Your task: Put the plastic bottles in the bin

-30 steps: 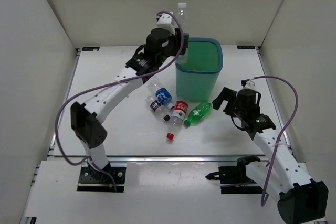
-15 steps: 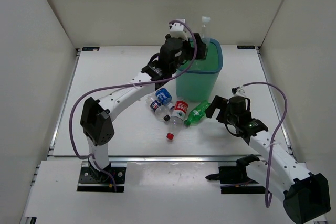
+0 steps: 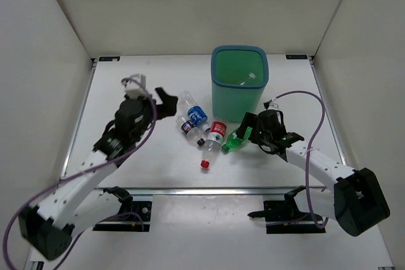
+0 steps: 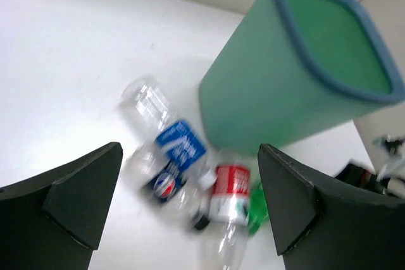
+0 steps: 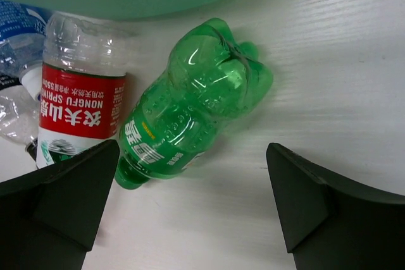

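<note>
Progress: task partly done. One clear plastic bottle (image 3: 253, 79) is seen inside the tall teal-green plastic bin (image 3: 237, 102), low against its far-right wall. Whether more lie beneath cannot be told.

Four bottles are left on the white table (image 3: 164, 162), clustered on the near-left side of the bin:
- clear bottle w/ blue label (image 3: 193, 110)
- smaller clear bottle w/ dark label (image 3: 188, 128)
- clear bottle w/ red label and red cap (image 3: 214, 136)
- green plastic bottle (image 3: 237, 137)

All four lie on their sides, packed touching or nearly so.

Left gripper (image 3: 166, 102): jaws spread wide, nothing held. It is pointed at the cluster from the left and is apart from it.

Right gripper (image 3: 249, 132): jaws spread wide. The green plastic bottle is framed between the spread fingers, but no contact is shown, so this is not yet a grip.

Judged next: green one to be taken by R arm, blue-label one by L arm.

View diffs:
- Bin contents are shown by the top view only. In the L wrist view the mouth is seen obliquely and no bottle is made out inside.
- L wrist view is blurred, so labels are read as colour patches only.
- R wrist view gives detail absent elsewhere. The red label's print is legible. The green bottle's lobed base is at the end nearer the bin, and its neck is just beside the red-label bottle.
- Neither the L arm nor the red cap is shown in the R wrist view.
</note>
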Available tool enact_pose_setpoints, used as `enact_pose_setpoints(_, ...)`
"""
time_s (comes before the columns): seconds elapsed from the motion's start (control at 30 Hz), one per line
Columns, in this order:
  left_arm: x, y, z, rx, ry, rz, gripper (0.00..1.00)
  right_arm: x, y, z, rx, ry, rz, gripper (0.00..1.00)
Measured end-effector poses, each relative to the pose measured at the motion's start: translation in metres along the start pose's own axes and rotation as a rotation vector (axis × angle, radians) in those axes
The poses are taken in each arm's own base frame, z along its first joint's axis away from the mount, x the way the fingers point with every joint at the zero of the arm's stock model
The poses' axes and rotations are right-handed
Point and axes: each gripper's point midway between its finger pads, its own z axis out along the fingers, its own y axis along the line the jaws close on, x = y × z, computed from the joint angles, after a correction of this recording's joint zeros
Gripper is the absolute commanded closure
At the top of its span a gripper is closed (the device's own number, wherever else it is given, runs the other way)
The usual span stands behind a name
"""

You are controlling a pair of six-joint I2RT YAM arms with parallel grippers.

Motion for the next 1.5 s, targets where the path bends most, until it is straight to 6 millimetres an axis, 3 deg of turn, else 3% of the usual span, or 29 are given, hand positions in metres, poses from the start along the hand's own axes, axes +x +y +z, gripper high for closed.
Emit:
enact_pose_setpoints(0.07, 0.011, 0.027, -0.031, -0.028, -0.006, -0.025, 0.01, -0.002, 0.001, 0.002, 0.005, -0.012, 0.02, 0.0)
enact_pose_setpoints(0.17, 0.019, 0.053, -0.057, -0.07, -0.005, -0.062, 0.01, -0.007, 0.004, 0.007, 0.01, -0.046, 0.043, 0.01)
enact_pose_setpoints(0.27, 0.026, 0.073, -0.072, -0.123, 0.011, -0.086, 0.01, -0.002, 0.009, 0.016, 0.028, -0.046, 0.027, 0.01)
enact_pose_setpoints(0.43, 0.049, 0.081, -0.085, -0.15, 0.102, -0.089, 0.01, 0.011, 0.004, 0.036, 0.096, -0.009, 0.042, 0.07)
enact_pose_setpoints(0.7, 0.077, 0.087, -0.092, -0.156, 0.203, -0.088, 0.01, 0.018, -0.008, 0.042, 0.123, -0.027, 0.115, 0.51)
enact_pose_setpoints(0.87, 0.094, 0.084, -0.083, -0.137, 0.286, -0.06, 0.02, 0.003, -0.016, 0.019, 0.16, -0.085, 0.123, 0.68)
enact_pose_setpoints(1.03, 0.119, 0.079, -0.071, -0.113, 0.398, -0.029, 0.02, -0.05, -0.041, -0.032, 0.184, -0.254, 0.181, 0.71)
enact_pose_setpoints(1.13, 0.128, 0.072, -0.065, -0.075, 0.457, -0.009, 0.01, -0.101, -0.067, -0.07, 0.233, -0.399, 0.202, 0.72)
enact_pose_setpoints(1.2, 0.133, 0.066, -0.059, -0.055, 0.499, 0.015, 0.01, -0.141, -0.071, -0.098, 0.251, -0.5, 0.186, 0.72)
enact_pose_setpoints(1.3, 0.145, 0.05, -0.049, -0.011, 0.567, 0.073, 0.02, -0.202, -0.044, -0.134, 0.2, -0.622, 0.103, 0.69)
enact_pose_setpoints(1.37, 0.152, 0.039, -0.044, 0.024, 0.609, 0.102, 0.01, -0.241, -0.011, -0.152, 0.14, -0.697, 0.022, 0.68)
enact_pose_setpoints(1.47, 0.159, 0.028, -0.036, 0.058, 0.659, 0.129, 0.02, -0.281, 0.051, -0.158, 0.031, -0.782, -0.11, 0.68)
enact_pose_setpoints(1.5, 0.161, 0.025, -0.033, 0.065, 0.672, 0.141, 0.01, -0.291, 0.075, -0.152, -0.018, -0.799, -0.163, 0.67)
